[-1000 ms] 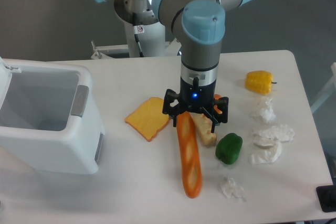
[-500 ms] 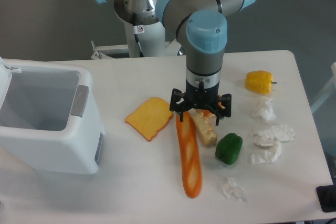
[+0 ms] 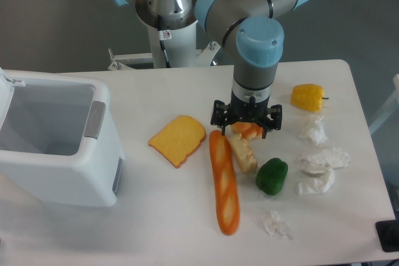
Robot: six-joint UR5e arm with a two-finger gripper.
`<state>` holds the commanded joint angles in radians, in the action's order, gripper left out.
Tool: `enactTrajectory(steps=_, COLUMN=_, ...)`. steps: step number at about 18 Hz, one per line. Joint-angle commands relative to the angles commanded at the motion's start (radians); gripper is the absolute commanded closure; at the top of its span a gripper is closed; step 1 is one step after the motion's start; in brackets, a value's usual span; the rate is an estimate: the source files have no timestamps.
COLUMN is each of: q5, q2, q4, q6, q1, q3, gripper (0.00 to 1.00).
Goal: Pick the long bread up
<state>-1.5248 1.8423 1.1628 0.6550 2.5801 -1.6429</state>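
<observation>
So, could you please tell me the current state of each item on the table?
long bread: lying flat, not gripped
gripper: above the table, jaws holding nothing
toast slice: lying flat
white bin: open on top
green pepper: resting on the table

Single fixed cam, high front, facing arm base.

Nothing legible: behind the gripper point(image 3: 246, 123), a small white sticker point(image 3: 165, 34) with a red mark sits on the arm's base column, unreadable.
</observation>
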Motion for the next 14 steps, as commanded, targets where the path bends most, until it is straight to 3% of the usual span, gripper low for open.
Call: enactTrajectory(steps=14, q5=0.002, q2=0.072, q4=-0.009, q6=0.000, q1=0.022, q3=-0.029, gripper=0.00)
